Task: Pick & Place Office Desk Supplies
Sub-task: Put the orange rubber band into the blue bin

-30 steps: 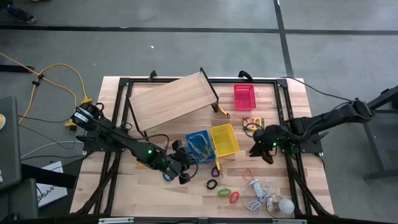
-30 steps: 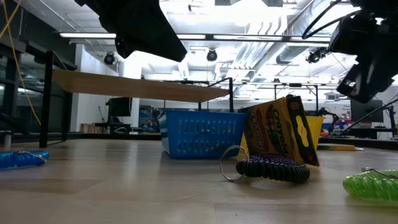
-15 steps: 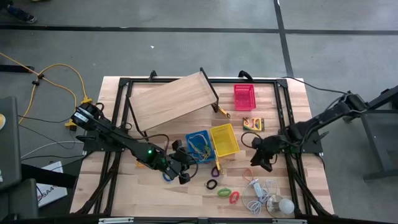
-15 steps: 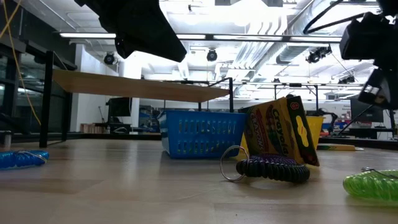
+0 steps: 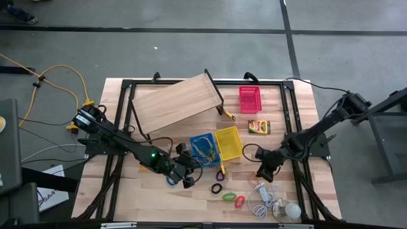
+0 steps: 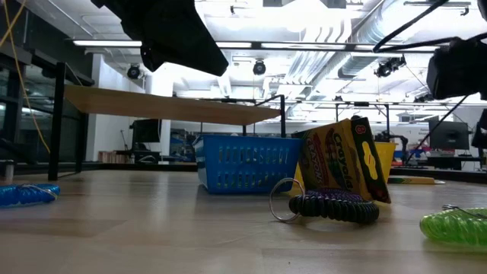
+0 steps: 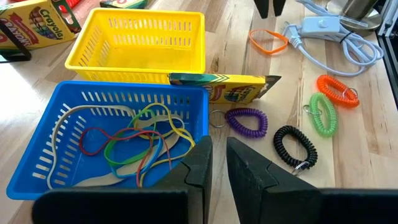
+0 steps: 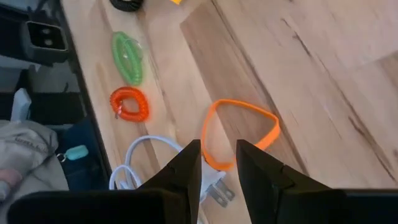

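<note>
Right gripper (image 8: 217,163) held above orange rubber band (image 8: 239,132), band seen past the slightly parted, empty fingers (image 8: 186,165), left gripper (image 7: 219,163) narrowly parted, empty, beside blue basket (image 7: 56,124)

My fingers (image 8: 186,165) are dark. Ahead lies an orange band (image 8: 239,134), a green coil (image 8: 127,50) and a red-orange coil (image 8: 129,104) on pale wood grain. My other claw (image 7: 214,165) faces a blue basket (image 7: 43,155) of tan, red, green and yellow bands (image 7: 134,146), and a yellow basket (image 7: 140,53).
</note>
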Action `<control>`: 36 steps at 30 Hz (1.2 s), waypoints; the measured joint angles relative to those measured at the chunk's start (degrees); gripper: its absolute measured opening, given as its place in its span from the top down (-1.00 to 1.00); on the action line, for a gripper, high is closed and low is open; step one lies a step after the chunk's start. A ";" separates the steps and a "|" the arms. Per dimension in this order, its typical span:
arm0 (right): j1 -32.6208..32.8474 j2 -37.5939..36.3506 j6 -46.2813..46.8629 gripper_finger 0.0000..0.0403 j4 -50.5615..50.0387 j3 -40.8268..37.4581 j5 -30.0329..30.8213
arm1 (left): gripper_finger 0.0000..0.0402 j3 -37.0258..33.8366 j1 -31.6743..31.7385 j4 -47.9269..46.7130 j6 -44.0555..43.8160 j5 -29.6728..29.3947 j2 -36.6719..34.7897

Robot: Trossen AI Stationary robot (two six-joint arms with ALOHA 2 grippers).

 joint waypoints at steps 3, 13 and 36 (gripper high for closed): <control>0.61 1.71 1.98 0.56 -0.12 0.00 1.03 | 0.78 0.00 0.00 0.00 0.00 0.00 0.00; 0.92 6.27 4.78 0.56 -0.15 0.00 1.20 | 0.78 0.00 0.00 0.00 0.00 0.00 0.00; 0.92 9.21 5.22 0.56 3.30 0.00 2.66 | 0.78 0.00 0.00 0.00 0.00 0.00 0.00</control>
